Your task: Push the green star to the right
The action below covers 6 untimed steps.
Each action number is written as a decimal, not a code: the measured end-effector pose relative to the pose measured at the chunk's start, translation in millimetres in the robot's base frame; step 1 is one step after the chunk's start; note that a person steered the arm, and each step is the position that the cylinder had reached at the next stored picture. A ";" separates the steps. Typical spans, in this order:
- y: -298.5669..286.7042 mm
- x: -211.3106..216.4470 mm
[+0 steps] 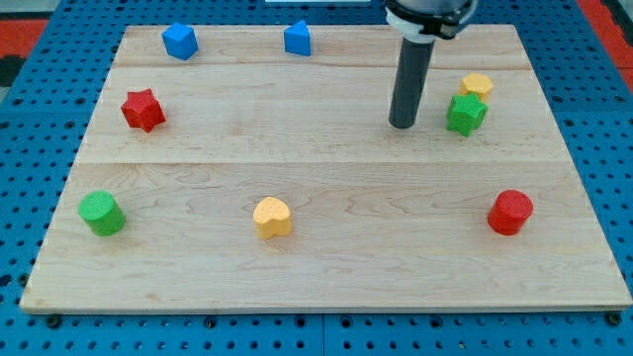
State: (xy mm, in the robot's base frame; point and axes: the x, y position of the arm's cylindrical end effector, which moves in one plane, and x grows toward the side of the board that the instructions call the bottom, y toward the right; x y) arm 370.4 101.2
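- The wooden board (pixel 326 277) is seen lying on a blue pegboard surface (pixel 30 129); its edges are all in view except part of the top edge behind the arm.
- The green star (pixel 466 114) is found in the upper right part of the board, near the view's right edge but with a strip of bare wood left between it and that edge.
- A yellow block (pixel 477 85), rounded in outline, is placed just above the star, touching it or nearly so; which cannot be told.
- My tip (pixel 402 125) is set on the board just to the view's left of the green star, with a narrow gap between them; no gripper is carried, and nothing is held by the rod.
- The star is shown as a bright green, chunky piece with blunt points, lying flat.
- A red cylinder (pixel 510 212) is located well below the star, near the right edge.
- Elsewhere are seen a red star (pixel 142 109), a green cylinder (pixel 101 214), a yellow heart-like block (pixel 272 217), and two blue blocks (pixel 180 41) (pixel 298 39) along the top edge.
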 end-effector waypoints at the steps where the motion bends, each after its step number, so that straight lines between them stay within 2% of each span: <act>1: 26.2 -27.4; 2: 29.0 -24.7; 5: 62.7 21.9; 6: 77.6 22.0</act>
